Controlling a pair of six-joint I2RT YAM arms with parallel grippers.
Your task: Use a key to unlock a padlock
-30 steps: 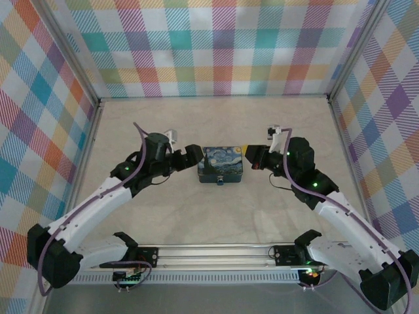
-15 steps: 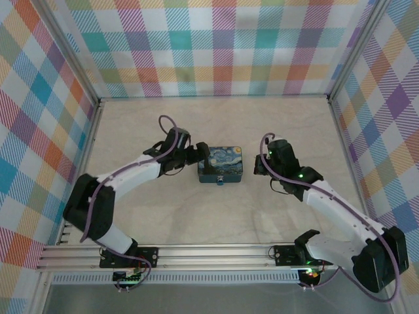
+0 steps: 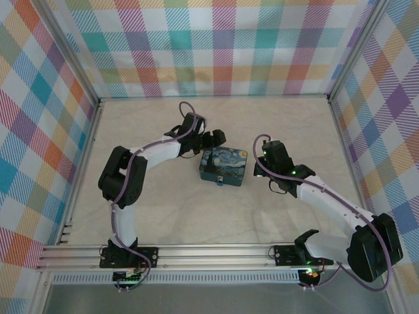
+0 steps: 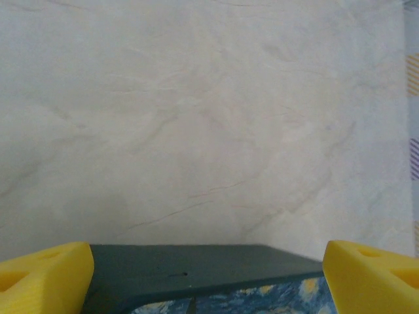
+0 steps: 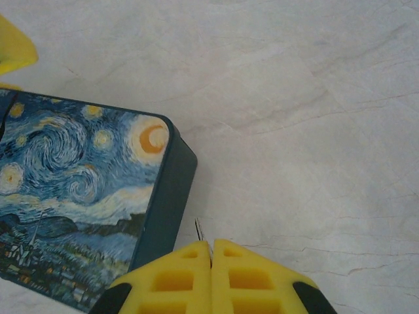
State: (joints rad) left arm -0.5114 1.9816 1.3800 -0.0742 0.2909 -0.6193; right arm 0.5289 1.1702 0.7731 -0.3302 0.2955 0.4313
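Swinging round from the side, the left gripper [image 3: 216, 138] straddles the far corner of the Starry Night tin [image 3: 222, 163], fingers spread; the right gripper [image 5: 211, 247], clamped on the key [image 5: 198, 227], edges toward the padlock [image 3: 222, 181] on its near face.

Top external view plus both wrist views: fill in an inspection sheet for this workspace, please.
Surface: pale veined table, nothing amiss.
Job's things: painted tin box at centre; small lock fitting on its near side, state too small to tell.
Clutter: nothing seen.
Grippers: left gripper open, fingers either side of the box's edge; right gripper shut, thin metal tip poking out, possibly the key.
Cables: purple cable loops off each arm, hanging free.
Surroundings: plaid walls, metal rail in front.
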